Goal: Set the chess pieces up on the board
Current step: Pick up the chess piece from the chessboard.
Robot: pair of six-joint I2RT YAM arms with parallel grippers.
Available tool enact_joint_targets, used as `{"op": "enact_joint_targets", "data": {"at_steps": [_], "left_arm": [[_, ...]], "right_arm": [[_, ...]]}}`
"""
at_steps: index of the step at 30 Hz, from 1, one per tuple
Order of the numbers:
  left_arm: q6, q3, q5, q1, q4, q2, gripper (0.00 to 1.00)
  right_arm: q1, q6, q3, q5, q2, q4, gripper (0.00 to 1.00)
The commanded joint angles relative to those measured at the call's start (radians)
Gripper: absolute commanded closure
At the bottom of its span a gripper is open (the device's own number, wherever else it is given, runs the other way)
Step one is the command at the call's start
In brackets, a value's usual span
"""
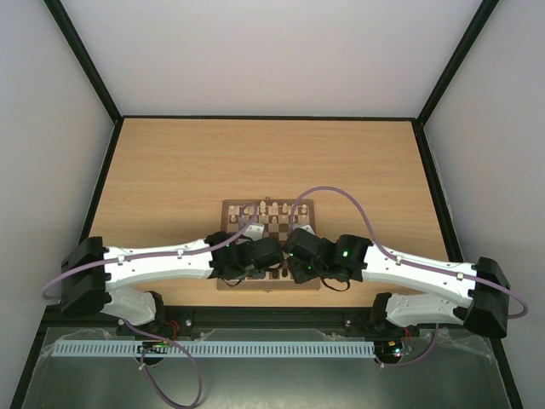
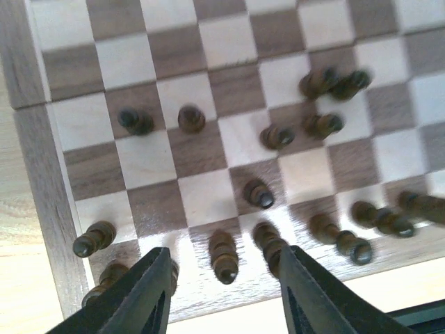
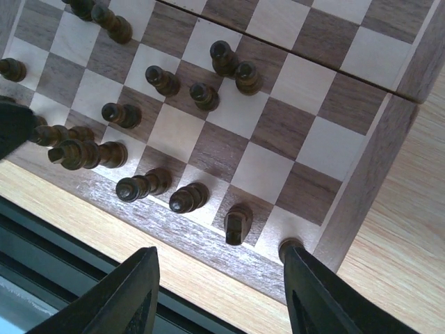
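Chess pieces [image 2: 261, 193] in dark wood fill the near rows of the board [image 2: 229, 38], several off home squares, with pale pieces [image 1: 262, 209] at the far side; left gripper [image 2: 224, 252] and right gripper [image 3: 221, 252] hover with fingers parted, holding nothing.

The board [image 2: 229, 38] fills the view, its brown frame running down the left side; dark pieces [image 2: 191, 118] stand scattered over the near squares, several crowded along the near edge; the left gripper [image 2: 224, 252] hangs over that edge, its black fingers [image 2: 149, 296] spread apart; dark pieces stand between them, touched by neither.
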Motion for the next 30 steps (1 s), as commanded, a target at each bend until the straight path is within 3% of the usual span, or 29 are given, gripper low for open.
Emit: {"op": "enact_joint_targets", "data": {"at_steps": [1, 8, 12, 20, 30], "left_arm": [[0.028, 0.076, -0.11, 0.004, -0.077, -0.077, 0.5], [0.15, -0.016, -0.115, 0.156, 0.051, -0.206, 0.22], [0.202, -0.083, -0.076, 0.258, 0.136, -0.268, 0.01], [0.254, -0.166, -0.028, 0.339, 0.2, -0.357, 0.0], [0.264, -0.222, 0.012, 0.364, 0.229, -0.391, 0.0]], "right_arm": [[-0.002, 0.005, 0.015, 0.06, 0.018, -0.047, 0.49], [-0.07, -0.047, 0.118, 0.058, 0.16, -0.031, 0.42], [-0.123, -0.086, 0.159, 0.043, 0.234, 0.009, 0.46], [-0.199, -0.141, 0.217, -0.01, 0.348, 0.042, 0.59], [-0.232, -0.156, 0.209, -0.074, 0.429, 0.086, 0.7]]}}
